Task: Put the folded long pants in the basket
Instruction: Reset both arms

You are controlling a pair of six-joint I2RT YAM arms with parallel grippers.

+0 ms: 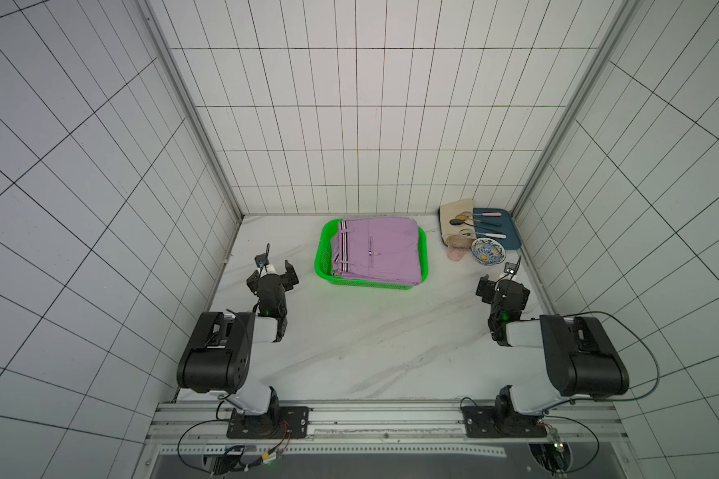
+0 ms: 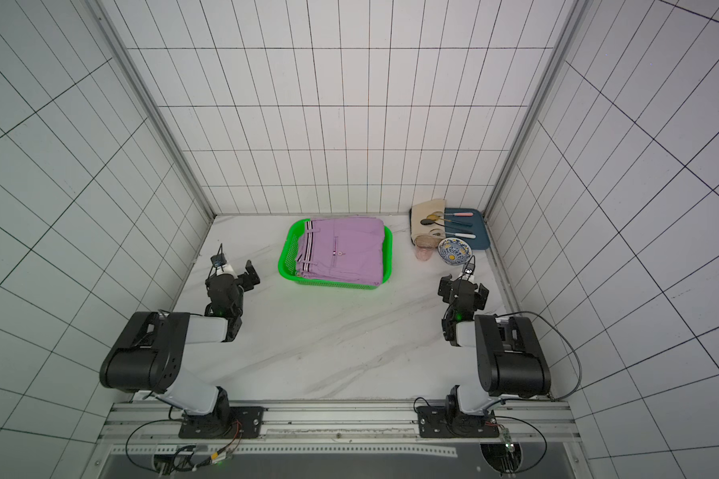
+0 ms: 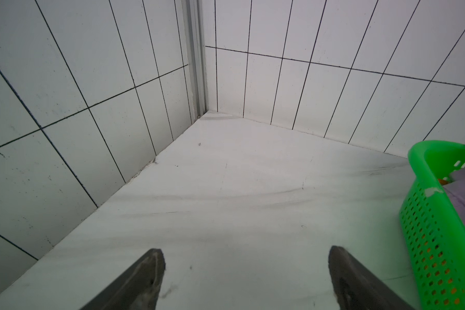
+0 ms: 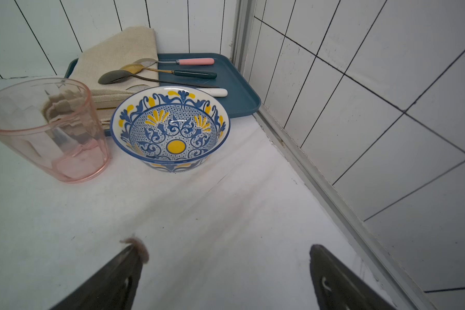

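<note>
The left gripper (image 3: 246,259) is holding its jaws spread wide over the bare table (image 3: 239,201), gripping nothing, just beside the basket (image 3: 438,220). The right gripper (image 4: 227,252) is gaping empty too, near a bowl (image 4: 172,128) and a cup (image 4: 43,128). The folded pants (image 1: 380,253), lilac on top, are lying stacked inside the basket.

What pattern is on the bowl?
The bowl is white with a blue and yellow floral pattern, clearest in the right wrist view.

Seeing dark blue tray (image 4: 236,80) in corner, cream cloth (image 4: 118,53) plus maybe four utensils (image 4: 193,73) on it; pink glass (image 4: 46,128) beside patterned bowl (image 4: 172,126) in front.
</note>
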